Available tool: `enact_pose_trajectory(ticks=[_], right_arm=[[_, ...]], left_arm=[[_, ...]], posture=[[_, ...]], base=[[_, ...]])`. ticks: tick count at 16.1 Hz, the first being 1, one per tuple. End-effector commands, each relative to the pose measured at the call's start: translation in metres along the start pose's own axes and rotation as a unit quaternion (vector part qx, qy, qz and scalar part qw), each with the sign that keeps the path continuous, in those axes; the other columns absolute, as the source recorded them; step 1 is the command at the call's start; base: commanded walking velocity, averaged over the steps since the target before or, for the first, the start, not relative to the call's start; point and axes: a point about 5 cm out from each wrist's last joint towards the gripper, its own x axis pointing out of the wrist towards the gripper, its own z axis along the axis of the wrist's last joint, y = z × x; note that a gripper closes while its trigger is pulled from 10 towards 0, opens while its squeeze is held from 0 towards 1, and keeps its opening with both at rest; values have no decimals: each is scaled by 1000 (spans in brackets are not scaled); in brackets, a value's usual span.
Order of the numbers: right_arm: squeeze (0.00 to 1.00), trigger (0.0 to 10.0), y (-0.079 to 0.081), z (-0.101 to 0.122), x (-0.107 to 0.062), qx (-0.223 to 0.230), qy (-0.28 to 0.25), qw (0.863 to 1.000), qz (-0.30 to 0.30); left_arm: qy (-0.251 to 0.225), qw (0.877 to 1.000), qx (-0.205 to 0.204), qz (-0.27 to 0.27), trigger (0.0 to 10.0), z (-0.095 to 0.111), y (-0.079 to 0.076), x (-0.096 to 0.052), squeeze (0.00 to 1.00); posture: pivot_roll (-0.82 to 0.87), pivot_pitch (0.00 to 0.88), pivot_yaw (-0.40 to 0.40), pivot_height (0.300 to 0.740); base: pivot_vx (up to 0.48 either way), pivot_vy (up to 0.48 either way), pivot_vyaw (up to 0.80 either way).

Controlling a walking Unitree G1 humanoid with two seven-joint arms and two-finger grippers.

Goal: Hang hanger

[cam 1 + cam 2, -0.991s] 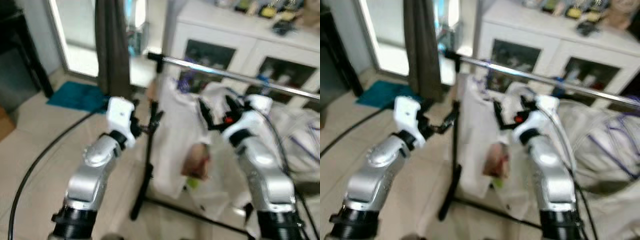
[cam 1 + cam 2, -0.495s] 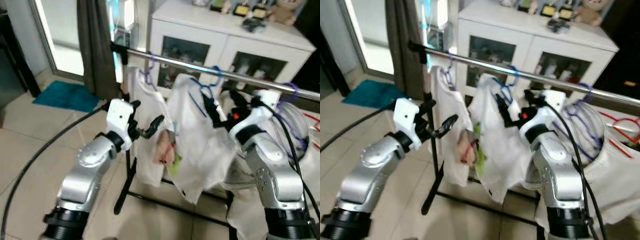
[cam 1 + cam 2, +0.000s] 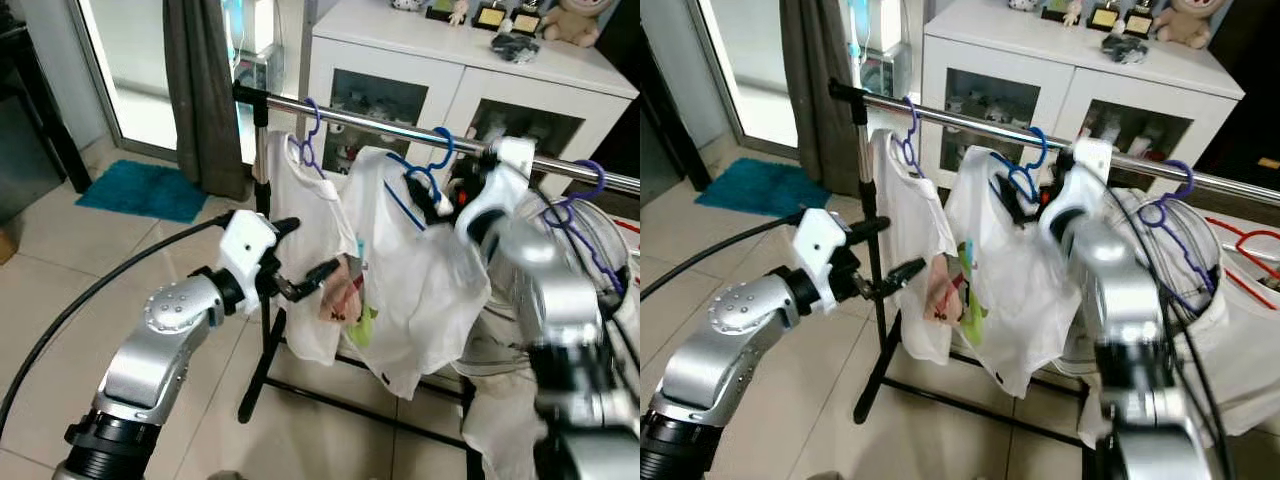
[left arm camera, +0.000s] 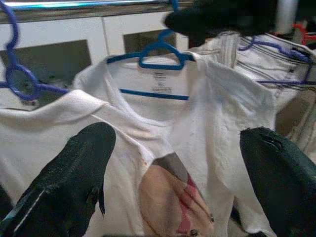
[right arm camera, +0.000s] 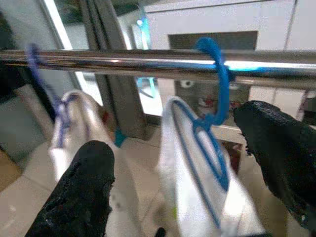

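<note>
1. We see the blue hanger (image 3: 428, 170) hooked on the chrome rail (image 3: 380, 122), carrying a white shirt (image 3: 420, 290).
2. Right gripper (image 3: 445, 200) sits just beside that hanger below the rail, fingers spread wide, gripping nothing.
3. Left gripper (image 3: 305, 265) is open and empty, near the printed shirt (image 3: 305, 270) at the rail's left end.
4. White cabinet (image 3: 450, 75) behind holds unclear items; trophies and a plush on top.

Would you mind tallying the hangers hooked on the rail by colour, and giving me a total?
Purple hangers: 2, one at the rail's left end and one near its right end.
Blue hangers: 1, carrying a white shirt in the middle, beside the open right gripper.
Red hangers: 1, at the right.
Total: 4 hangers hooked on the rail.
</note>
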Motion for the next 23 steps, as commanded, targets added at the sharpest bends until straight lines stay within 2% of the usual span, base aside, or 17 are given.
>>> enact_pose_trajectory(ticks=[1,3,6,10,11,12,13,16,20,22,23], right_arm=[[0,10000,-11,-1,2,-4,11,1000,-21],[0,10000,-15,-5,9,-9,32,999,-22],[0,10000,-9,-11,20,-5,66,998,18],[0,10000,-10,-15,29,16,82,996,13],[0,6784,-8,-17,31,21,90,996,20],[0,4196,-6,-20,33,32,101,994,28],[0,3333,-5,-22,33,35,108,993,32],[0,2235,-6,-27,37,42,124,991,29],[0,1882,-6,-23,40,49,120,991,25],[0,2784,-10,-19,43,49,110,993,12],[0,3725,-11,-16,43,45,104,993,10]], left_arm=[[-9,1000,6,-16,10000,6,-4,4,0],[-8,1000,6,-17,10000,6,-3,3,0],[-10,1000,3,-26,10000,7,-4,4,0],[-10,1000,4,-29,10000,6,-5,5,0],[-9,999,3,-30,10000,6,-6,4,0],[-8,999,3,-32,10000,5,-7,3,0],[-8,999,3,-33,10000,5,-7,3,0],[-7,999,4,-34,10000,5,-8,3,0],[-6,999,4,-34,10000,5,-8,2,0],[-6,999,5,-35,10000,5,-8,2,0],[-6,999,5,-36,10000,5,-8,2,0]], posture=[[-27,0,-88,740],[-24,0,-92,740],[-26,0,-92,740],[-24,0,-98,740],[-23,0,-100,740],[-20,0,-103,740],[-20,0,-103,740],[-16,0,-109,740],[-11,0,-114,740],[-13,0,-111,740],[-13,0,-111,740]], base=[[0,0,0],[0,0,0],[0,0,0],[0,0,0],[0,0,0],[0,0,0],[0,0,0],[0,0,0],[0,0,0],[0,0,0],[0,0,0]])
